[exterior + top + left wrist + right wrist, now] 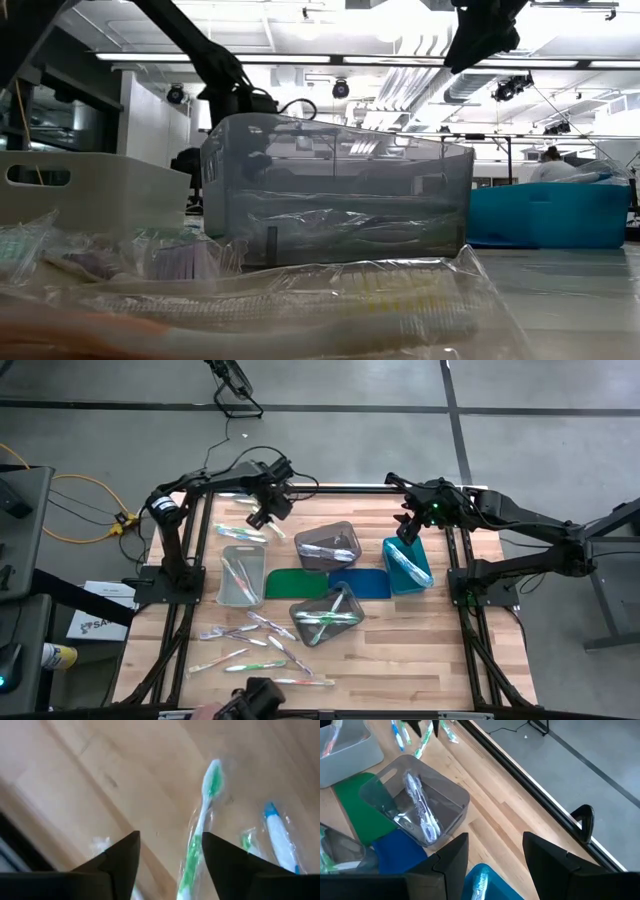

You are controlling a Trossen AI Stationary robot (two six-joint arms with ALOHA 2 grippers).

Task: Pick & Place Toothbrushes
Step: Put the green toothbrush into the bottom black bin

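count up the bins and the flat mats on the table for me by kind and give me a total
Bins: 4, namely the pale grey bin, two clear smoky bins and the teal bin.
Mats: 2, the green mat and the blue mat.
Total: 6.

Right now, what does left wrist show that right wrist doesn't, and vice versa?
Left wrist only: a close look at a wrapped green toothbrush and a blue one lying on bare wood, seen past the open left tool.

Right wrist only: the clear bin with wrapped toothbrushes inside, the green mat, the blue mat, the teal bin, a corner of the grey bin, the table's edge and the floor, past the open right tool.

Both: the wooden table and those loose toothbrushes, which show small and far in the right wrist view.
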